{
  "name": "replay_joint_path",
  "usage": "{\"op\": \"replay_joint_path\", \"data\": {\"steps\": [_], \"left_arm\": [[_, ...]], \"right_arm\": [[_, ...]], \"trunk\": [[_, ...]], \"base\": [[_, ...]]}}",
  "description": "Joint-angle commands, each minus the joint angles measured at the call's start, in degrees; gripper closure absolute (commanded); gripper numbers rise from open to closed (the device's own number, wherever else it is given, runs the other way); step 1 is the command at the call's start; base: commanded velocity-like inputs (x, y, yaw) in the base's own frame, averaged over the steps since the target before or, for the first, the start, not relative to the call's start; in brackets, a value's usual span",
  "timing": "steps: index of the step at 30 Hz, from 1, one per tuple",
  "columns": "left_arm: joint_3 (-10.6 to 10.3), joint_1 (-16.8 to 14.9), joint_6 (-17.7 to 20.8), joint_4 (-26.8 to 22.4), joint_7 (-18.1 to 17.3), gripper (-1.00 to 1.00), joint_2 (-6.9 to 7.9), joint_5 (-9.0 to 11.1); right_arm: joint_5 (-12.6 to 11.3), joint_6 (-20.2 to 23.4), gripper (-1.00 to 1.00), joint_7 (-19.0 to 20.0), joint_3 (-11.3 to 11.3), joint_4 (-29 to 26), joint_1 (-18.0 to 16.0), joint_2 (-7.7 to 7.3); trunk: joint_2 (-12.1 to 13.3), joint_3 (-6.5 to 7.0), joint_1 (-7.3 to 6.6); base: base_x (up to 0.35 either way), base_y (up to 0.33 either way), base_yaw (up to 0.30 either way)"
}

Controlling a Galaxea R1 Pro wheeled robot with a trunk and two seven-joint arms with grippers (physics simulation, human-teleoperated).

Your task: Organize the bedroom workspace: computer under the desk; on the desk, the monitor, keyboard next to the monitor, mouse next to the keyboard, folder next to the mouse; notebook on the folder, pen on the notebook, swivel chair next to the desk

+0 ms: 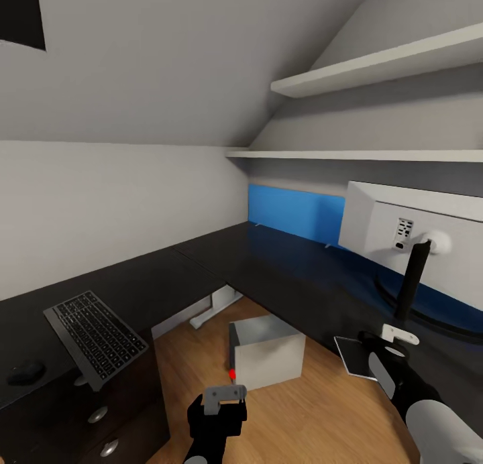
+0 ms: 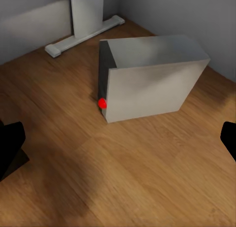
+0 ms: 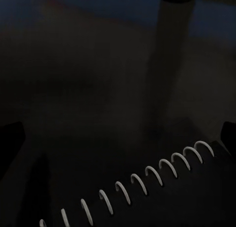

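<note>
The black L-shaped desk [image 1: 201, 263] wraps the corner. On its left wing lies the keyboard [image 1: 95, 336], overhanging the front edge, with the mouse [image 1: 25, 371] beside it. The monitor [image 1: 402, 236] stands on the right wing, white back towards me. The grey computer [image 1: 268, 351] with its red light sits on the floor in the desk's inner corner. A spiral-bound notebook [image 1: 353, 357] lies at the right wing's edge. My right gripper [image 3: 118, 138] hovers open just over the notebook [image 3: 172, 202]. My left gripper [image 2: 118, 143] hangs open above the floor, a short way from the computer [image 2: 147, 84].
A blue wall panel [image 1: 295, 212] runs behind the desk, with two white shelves [image 1: 376, 68] above it. A white desk leg [image 1: 215, 310] stands on the wood floor behind the computer. Drawers with silver knobs [image 1: 98, 414] sit under the keyboard.
</note>
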Motion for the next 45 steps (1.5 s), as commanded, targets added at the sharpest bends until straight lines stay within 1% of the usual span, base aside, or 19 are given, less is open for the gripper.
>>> {"op": "replay_joint_path", "data": {"steps": [1,7,32,38,41,45], "left_arm": [[-0.09,-0.06,0.20,-0.08,0.41,-1.00,0.01,0.32],[-0.16,-0.06,0.25,-0.08,0.35,-1.00,0.03,0.32],[-0.17,-0.06,0.28,-0.08,0.34,-1.00,-0.03,0.32],[-0.17,-0.06,0.28,-0.08,0.34,-1.00,0.00,0.32],[-0.17,-0.06,0.28,-0.08,0.34,-1.00,-0.02,0.32],[-0.12,-0.06,0.28,-0.08,0.34,-1.00,-0.03,0.32]], "right_arm": [[-0.84,0.28,-1.00,-0.27,-0.06,0.63,0.02,-0.02],[-0.84,0.28,-1.00,-0.27,-0.05,0.63,0.02,-0.02],[-0.85,0.18,-1.00,-0.27,-0.09,0.50,0.02,-0.02],[-0.87,-0.03,-1.00,-0.27,-0.21,-0.48,0.02,0.04],[-0.92,0.17,-1.00,-0.32,-0.26,-3.29,0.17,0.09],[-0.96,1.67,-1.00,-0.66,-0.27,-9.91,1.99,0.69]], "trunk": [[-0.03,-0.08,0.00],[-0.03,-0.08,0.00],[10.00,4.41,-5.49],[10.00,4.41,-5.49],[10.00,4.41,-5.49],[10.00,4.41,-5.49]], "base": [[-0.004,0.000,0.000],[-0.002,0.000,0.000],[0.000,0.000,0.000],[0.000,0.000,0.000],[0.000,0.000,0.000],[0.000,0.000,0.000]]}}
